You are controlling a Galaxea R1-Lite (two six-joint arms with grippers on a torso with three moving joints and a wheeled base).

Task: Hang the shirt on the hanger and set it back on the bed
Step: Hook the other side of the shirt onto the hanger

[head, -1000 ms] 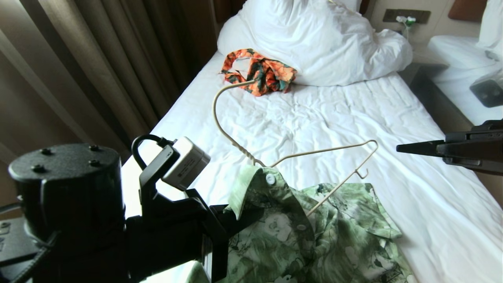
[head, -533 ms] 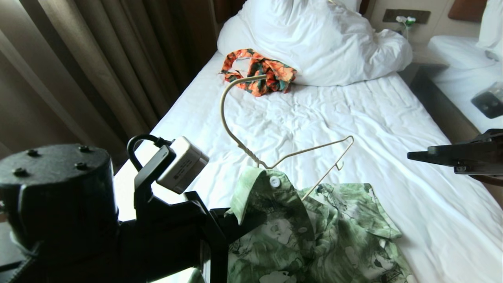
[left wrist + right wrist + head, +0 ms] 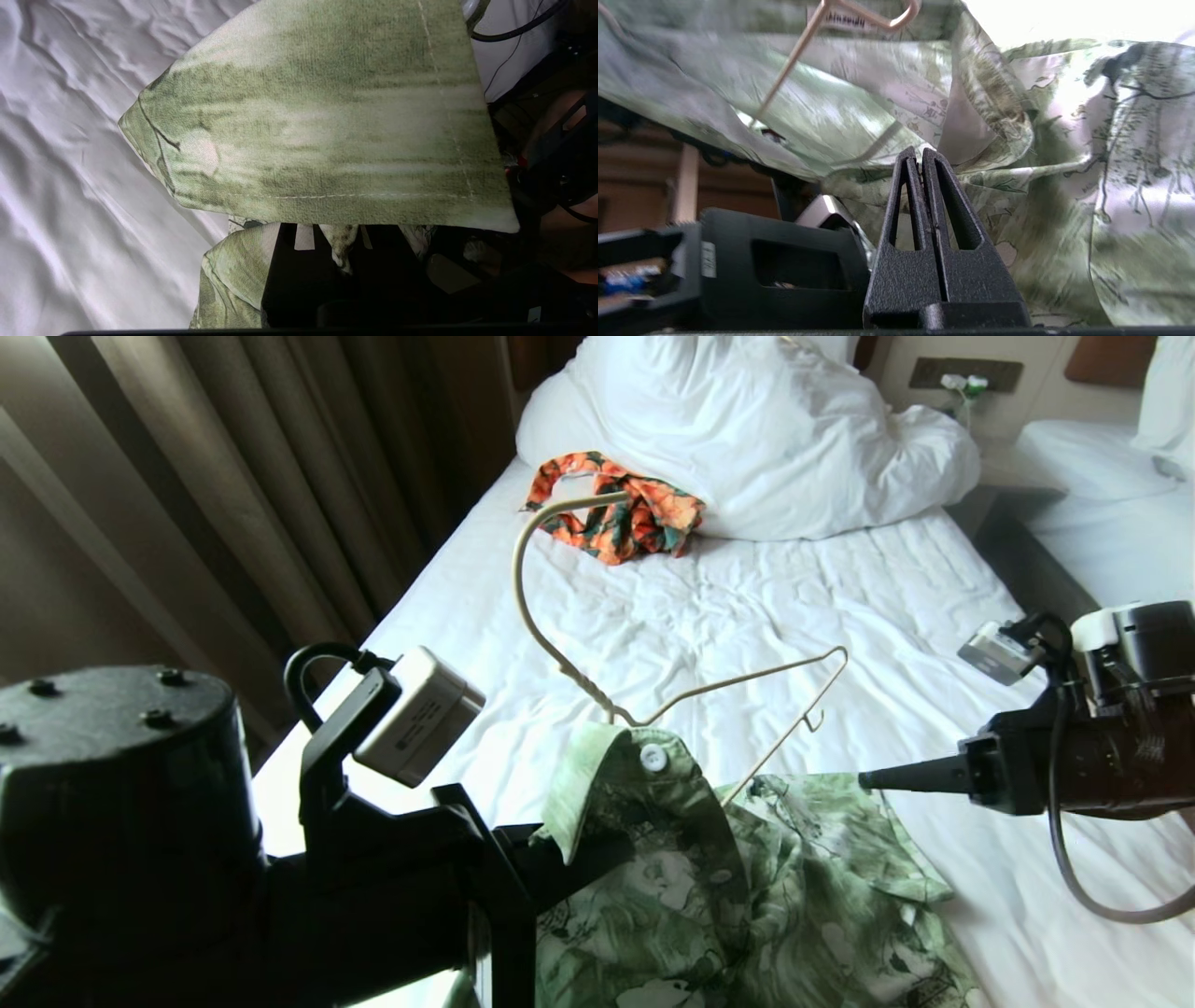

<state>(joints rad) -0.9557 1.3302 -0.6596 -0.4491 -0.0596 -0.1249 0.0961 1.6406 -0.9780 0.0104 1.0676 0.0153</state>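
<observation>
Bed (image 3: pixel 747 607) bears shirt (image 3: pixel 859 107); its label is unreadable.

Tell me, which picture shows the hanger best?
The head view: the hanger shows its hook, neck and one shoulder above the shirt. The right wrist view catches only a bit of wire; the left wrist view shows none.

Beds: two — one bed (image 3: pixel 747 616) with wrinkled white sheet, a second bed (image 3: pixel 1102 532) at the frame's right edge.
Shirts: one green shirt (image 3: pixel 747 896).
Hangers: one cream wire hanger (image 3: pixel 653 691).
Orange floral garments: one (image 3: pixel 621 518).
Duvets: one (image 3: pixel 747 439).
Robot claws: two — left claw (image 3: pixel 551 859), right claw (image 3: pixel 868 779).
</observation>
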